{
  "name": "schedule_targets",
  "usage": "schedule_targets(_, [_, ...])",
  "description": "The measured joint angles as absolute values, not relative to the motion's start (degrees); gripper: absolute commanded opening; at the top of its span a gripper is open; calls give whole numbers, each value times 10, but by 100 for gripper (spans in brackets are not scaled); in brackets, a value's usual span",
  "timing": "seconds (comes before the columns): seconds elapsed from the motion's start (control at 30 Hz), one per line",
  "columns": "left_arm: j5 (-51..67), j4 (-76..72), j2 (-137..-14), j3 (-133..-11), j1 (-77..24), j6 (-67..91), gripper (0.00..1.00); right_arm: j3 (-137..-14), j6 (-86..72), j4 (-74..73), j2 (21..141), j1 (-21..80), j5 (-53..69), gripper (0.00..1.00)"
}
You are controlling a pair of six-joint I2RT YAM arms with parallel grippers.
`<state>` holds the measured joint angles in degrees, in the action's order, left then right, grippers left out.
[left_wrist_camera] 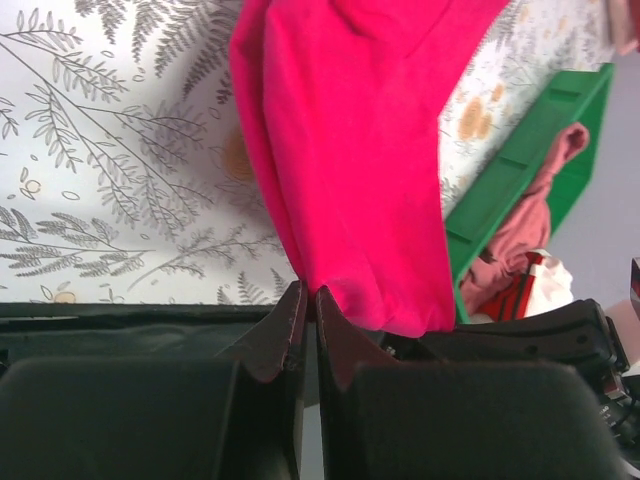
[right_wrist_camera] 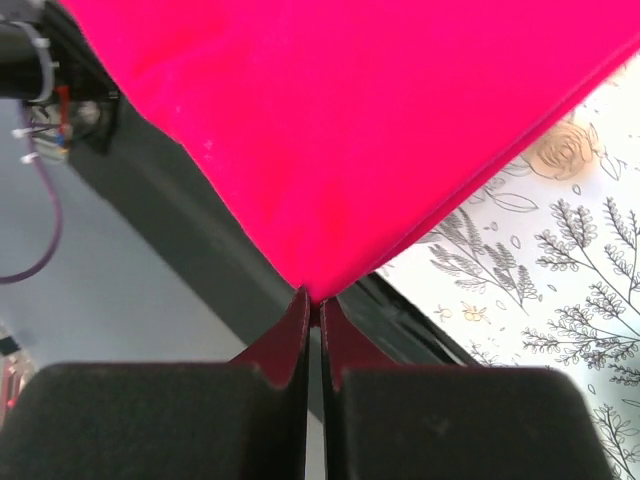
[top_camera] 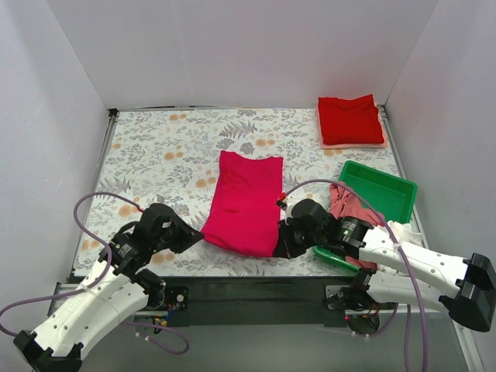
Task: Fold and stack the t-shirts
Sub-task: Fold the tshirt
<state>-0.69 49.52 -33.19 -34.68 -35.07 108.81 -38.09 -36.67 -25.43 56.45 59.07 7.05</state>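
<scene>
The magenta-crimson t-shirt (top_camera: 246,200) lies folded lengthwise in the middle of the table, its near end at the table's front edge. My left gripper (top_camera: 195,236) is shut on its near left corner (left_wrist_camera: 345,180). My right gripper (top_camera: 280,246) is shut on its near right corner (right_wrist_camera: 340,130). A brighter red t-shirt (top_camera: 350,118) lies folded on a pale pink one (top_camera: 355,144) at the far right. A dusty-pink t-shirt (top_camera: 347,204) hangs crumpled in the green tray (top_camera: 387,188); it also shows in the left wrist view (left_wrist_camera: 530,215).
The green plastic tray stands at the right, close behind my right arm. White walls close in the table on three sides. The table's black front edge (right_wrist_camera: 180,200) runs just under both grippers.
</scene>
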Motion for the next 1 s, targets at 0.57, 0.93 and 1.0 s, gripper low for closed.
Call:
schedule_targets(0.57, [8,581,-316,-430,-353,1082,0,-441,-342,-347,523,590,125,1])
schedule_targets(0.93, [-44,507,-392,-445,-353,1078,0,-506,-288,-354,595,537,41,1])
schedule_targets(1.0, [-55,491,-414,-453,-353,1076,0,-510,-280,-354,604,520,40,1])
